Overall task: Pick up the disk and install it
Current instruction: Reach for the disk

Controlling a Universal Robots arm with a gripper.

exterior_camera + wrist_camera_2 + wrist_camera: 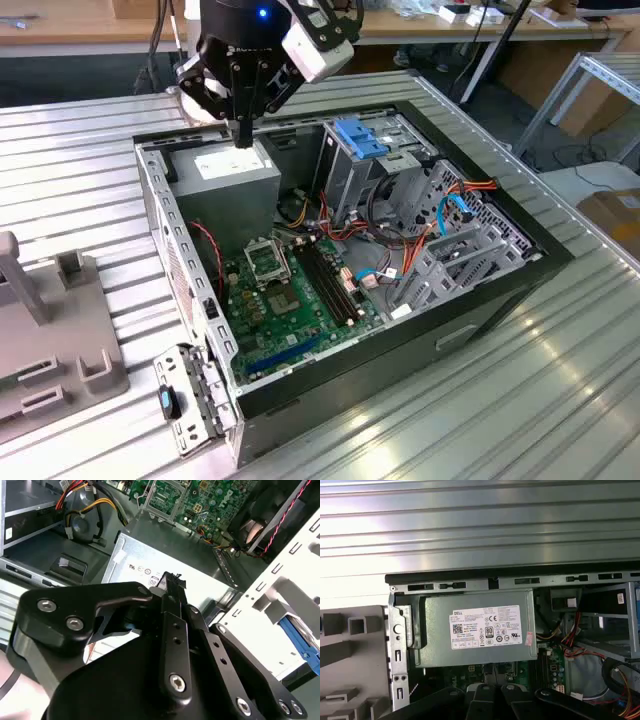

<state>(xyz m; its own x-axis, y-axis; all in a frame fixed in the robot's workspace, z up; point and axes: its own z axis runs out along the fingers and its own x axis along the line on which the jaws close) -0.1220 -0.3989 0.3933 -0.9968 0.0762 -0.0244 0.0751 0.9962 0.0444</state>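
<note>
The gripper (240, 136) is seen just above the grey power box (225, 190), toward the exterior view's left inside the open computer case (490, 310). The case lies on the ribbed metal desk (560, 400). The jaws are pressed together and nothing is pinched between them.

The disk (300, 641) is not in hand. It is judged to be the piece of which one ribbed bright blue rail is seen in the second wrist view, past a pale slotted panel. It appears to lie outside the case and well apart from the jaws. Its dark body is mostly hidden, so this is said with caution.

The disk is expected to be stiff and rather dense for its size. Its smooth faces could slip, and it could be harmed by knocks. It would best be taken across its two long railed edges, near the middle and clear of the connector end.

Counted:
- one gripper
- one case
- one power box with one white label
- one tall cage (350, 180) with one light-blue latch (360, 135)
- one grey holder (60, 340) on the desk
- one disk
</note>
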